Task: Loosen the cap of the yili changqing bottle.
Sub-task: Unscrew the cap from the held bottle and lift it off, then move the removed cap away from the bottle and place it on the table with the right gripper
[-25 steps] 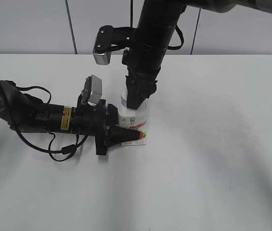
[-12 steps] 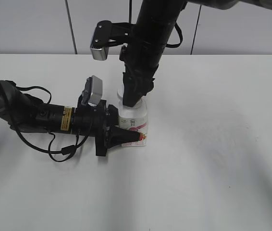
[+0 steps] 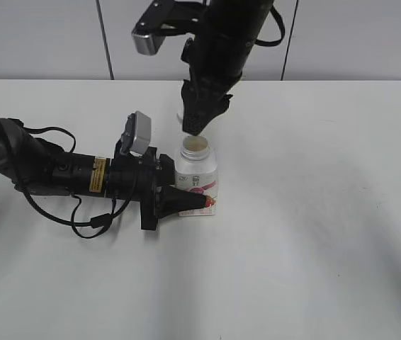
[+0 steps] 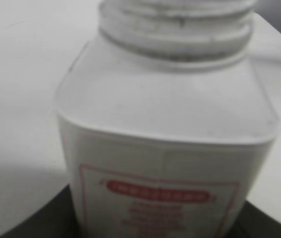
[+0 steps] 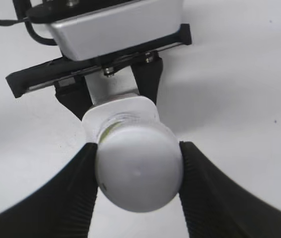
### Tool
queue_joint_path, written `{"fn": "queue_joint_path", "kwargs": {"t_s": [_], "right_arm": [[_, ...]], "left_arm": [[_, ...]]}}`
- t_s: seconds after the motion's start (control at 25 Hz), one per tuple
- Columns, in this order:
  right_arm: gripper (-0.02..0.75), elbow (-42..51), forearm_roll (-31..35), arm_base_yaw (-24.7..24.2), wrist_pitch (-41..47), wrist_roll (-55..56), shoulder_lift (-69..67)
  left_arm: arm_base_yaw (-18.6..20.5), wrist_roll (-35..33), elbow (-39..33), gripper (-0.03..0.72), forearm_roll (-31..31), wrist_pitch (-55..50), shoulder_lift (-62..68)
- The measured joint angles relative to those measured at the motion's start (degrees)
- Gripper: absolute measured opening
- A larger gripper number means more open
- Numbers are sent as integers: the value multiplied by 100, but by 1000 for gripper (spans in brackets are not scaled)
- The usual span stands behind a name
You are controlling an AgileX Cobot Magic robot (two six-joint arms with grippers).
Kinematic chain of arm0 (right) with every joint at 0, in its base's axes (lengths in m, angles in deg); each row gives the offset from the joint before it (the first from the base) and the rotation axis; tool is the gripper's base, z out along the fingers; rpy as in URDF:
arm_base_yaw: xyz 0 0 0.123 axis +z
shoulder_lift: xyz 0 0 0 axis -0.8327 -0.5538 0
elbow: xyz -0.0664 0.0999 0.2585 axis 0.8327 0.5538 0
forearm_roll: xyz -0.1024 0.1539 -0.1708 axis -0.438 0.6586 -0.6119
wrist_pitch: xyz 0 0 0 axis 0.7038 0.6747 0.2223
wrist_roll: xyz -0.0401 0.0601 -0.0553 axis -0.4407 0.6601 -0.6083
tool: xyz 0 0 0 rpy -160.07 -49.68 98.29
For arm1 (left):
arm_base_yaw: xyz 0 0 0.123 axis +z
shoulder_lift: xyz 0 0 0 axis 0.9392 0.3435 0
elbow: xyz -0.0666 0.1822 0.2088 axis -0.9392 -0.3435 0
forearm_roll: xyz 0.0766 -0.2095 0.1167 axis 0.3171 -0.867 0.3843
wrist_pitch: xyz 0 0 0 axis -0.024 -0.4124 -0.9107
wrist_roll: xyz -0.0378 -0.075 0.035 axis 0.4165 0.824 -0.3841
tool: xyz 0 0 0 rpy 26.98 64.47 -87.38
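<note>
In the exterior view, the yili changqing bottle is seen upright near the middle of the white table, its mouth uncovered. It is clamped low on its body by the left end effector, which reaches in from nine o'clock. The right end effector is held above the bottle's mouth, clear of it, pointing down from twelve o'clock.

In the left wrist view, the frame is filled by the bottle; its bare threaded neck is seen at twelve o'clock and the red-framed label at six o'clock. The left end effector's dark fingers are glimpsed at the lower corners, closed against the bottle's sides.

In the right wrist view, the cap is gripped between the ribbed fingers of the right end effector. The bottle's open neck is seen behind the cap, toward eleven o'clock.
</note>
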Motion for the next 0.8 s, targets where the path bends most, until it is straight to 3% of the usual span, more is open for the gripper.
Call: {"fn": "queue_joint_path", "kwargs": {"t_s": [0.4,0.6,0.8], "right_arm": [[389,-5,-1048,-245,0,3078,423],[389,252,-743,-1031,-23,4049,523],[389,1436,-411,-1719,-364,4358,998]], "left_arm": [[0,0,0,365,5,0,0],[0,0,0,365,12,0,0],[0,0,0,365,12,10,0]]}}
